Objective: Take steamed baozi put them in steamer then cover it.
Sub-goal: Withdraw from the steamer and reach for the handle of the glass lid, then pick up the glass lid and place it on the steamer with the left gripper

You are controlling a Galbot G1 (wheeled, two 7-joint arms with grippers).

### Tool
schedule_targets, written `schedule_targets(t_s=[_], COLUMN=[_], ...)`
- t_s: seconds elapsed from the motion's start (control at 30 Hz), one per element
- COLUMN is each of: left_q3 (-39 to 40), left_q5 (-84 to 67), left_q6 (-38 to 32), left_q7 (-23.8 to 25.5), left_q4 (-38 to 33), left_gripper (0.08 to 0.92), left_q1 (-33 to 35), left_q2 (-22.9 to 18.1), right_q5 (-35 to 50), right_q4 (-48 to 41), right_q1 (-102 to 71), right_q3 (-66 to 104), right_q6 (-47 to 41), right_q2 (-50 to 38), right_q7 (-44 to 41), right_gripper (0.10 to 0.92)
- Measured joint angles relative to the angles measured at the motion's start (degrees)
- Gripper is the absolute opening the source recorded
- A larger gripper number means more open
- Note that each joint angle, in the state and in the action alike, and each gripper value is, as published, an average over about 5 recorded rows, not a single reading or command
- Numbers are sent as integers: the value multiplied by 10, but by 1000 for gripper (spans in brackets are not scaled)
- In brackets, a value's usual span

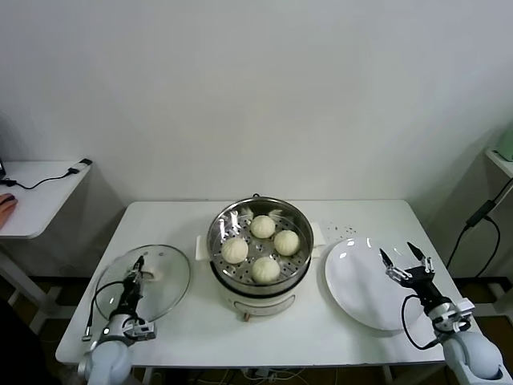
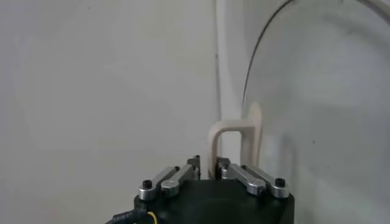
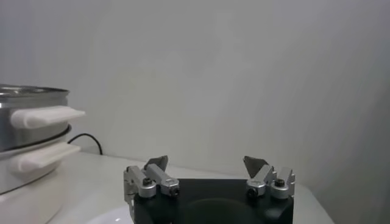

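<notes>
done: four baozi (image 1: 262, 247) in steamer (image 1: 258, 282), table centre | left: cover (image 1: 164, 293) on table at steamer's 9 o'clock | left pincer (image 1: 136, 267) apparently pinching cover's handle (image 2: 234, 143) | right pincer (image 1: 405, 265) spread over plate (image 1: 357, 289), 3 o'clock

No text, label or number is readable — anywhere (steamer (image 1: 258, 249) included).

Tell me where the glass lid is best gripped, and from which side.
Grip the cover by its cream bar handle, coming in level from the table's front edge: it rises from the middle of the flat-lying glass. The left hand is already shut on it.
</notes>
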Motion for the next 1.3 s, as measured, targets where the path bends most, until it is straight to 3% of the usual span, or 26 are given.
schedule_targets(t_s=[0.13, 0.47, 0.9, 1.3], left_q3=[4, 22, 61, 183], left_q5=[-15, -55, -94, -86], left_q6=[6, 56, 227, 391], left_q7=[5, 24, 65, 159], left_q4=[-16, -124, -328, -422], left_gripper=[147, 147, 147, 147], left_q1=[7, 55, 129, 83], left_q2=[5, 28, 97, 178], right_q5=[-4, -14, -29, -48], right_q4=[-7, -23, -42, -59], right_q1=[2, 9, 24, 47], right_q3=[2, 4, -2, -16], right_q6=[3, 11, 16, 18], right_q2=[1, 1, 4, 16], right_q7=[-1, -2, -2, 1], right_gripper=[823, 823, 823, 823])
